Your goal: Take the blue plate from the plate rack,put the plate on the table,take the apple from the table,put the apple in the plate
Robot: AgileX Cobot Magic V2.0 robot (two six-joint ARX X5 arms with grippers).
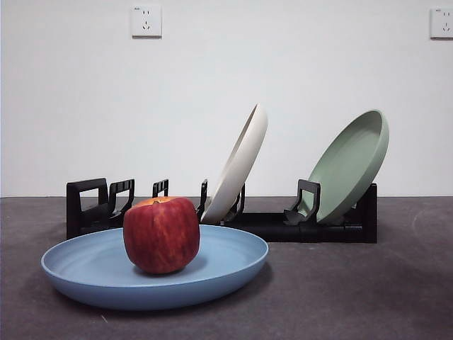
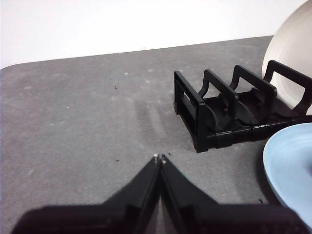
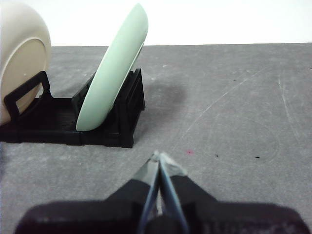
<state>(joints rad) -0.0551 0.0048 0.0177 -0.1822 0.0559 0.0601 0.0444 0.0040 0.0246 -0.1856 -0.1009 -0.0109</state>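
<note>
While only the front view shows the apple (image 1: 161, 235) on the blue plate (image 1: 233, 265), both grippers — left gripper (image 2: 159, 157), right gripper (image 3: 159, 157) — are closed, empty.

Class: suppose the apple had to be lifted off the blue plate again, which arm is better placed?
Probably left: the left gripper sees part of the blue plate; the right gripper's view doesn't.

You have three plates: one blue plate (image 1: 99, 273), one cream plate (image 1: 239, 166), one sage-green plate (image 1: 350, 166). You also have one apple (image 1: 161, 235), one plate rack (image 1: 311, 227), two wall sockets (image 1: 146, 21).
</note>
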